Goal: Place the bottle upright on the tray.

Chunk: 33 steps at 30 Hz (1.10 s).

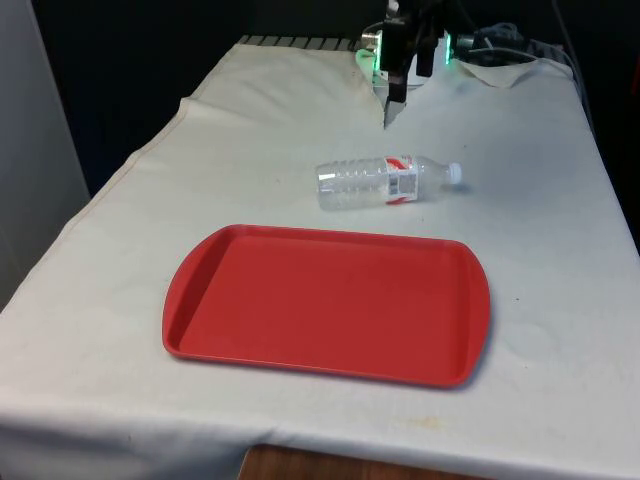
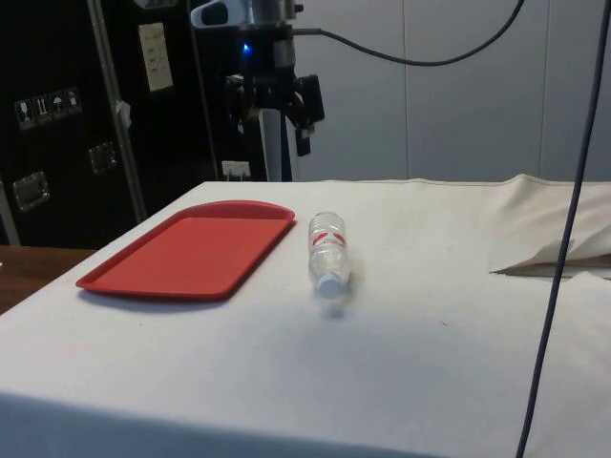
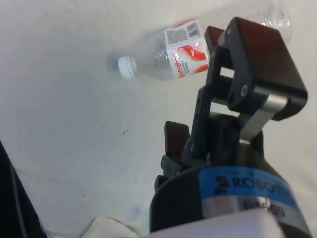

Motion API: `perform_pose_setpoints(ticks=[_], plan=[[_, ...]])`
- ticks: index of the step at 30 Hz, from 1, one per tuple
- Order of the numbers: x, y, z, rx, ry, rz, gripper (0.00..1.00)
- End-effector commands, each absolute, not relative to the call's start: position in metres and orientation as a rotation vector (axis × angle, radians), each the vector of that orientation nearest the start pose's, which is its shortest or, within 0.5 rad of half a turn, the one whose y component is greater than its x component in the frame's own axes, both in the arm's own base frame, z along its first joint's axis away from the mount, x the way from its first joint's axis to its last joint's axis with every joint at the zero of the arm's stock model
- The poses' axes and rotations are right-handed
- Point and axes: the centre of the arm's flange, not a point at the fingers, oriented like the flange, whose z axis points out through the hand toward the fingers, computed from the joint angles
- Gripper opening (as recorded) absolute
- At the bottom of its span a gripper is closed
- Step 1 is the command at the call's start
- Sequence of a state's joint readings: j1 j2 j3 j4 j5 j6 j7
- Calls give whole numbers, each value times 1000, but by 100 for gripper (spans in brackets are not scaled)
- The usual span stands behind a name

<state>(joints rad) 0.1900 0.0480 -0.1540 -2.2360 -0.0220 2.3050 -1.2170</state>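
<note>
A red plastic tray (image 1: 325, 303) is lying nearest the front camera, flat on the white tablecloth (image 1: 130, 230), its long side running across the table. Beyond it, at about 12 o'clock from the tray's centre and just clear of its far rim, a clear plastic water bottle (image 1: 385, 181) with a red-and-white label is lying on its side. Its white cap (image 1: 454, 172) is pointing toward 3 o'clock in the front view; in the side view the cap (image 2: 330, 283) is facing the camera and the bottle (image 2: 328, 250) is resting just beside the tray (image 2: 191, 248), not touching it.

The black two-finger gripper (image 1: 397, 85) is hanging above the cloth at roughly 12 o'clock from the bottle, well apart from it and holding nothing. In the side view the gripper (image 2: 277, 100) is hovering high over the tray's far end with its fingers spread wide. From the wrist, the bottle (image 3: 173, 52) is lying beyond the gripper (image 3: 195, 87).
</note>
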Motion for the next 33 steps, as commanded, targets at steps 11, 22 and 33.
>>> perform_pose_setpoints(ticks=[11,22,33], plan=[[533,19,347,-2467,-2022,-25,100],[533,20,345,-2382,-2128,-29,100],[534,18,345,-2294,-2229,-25,100]])
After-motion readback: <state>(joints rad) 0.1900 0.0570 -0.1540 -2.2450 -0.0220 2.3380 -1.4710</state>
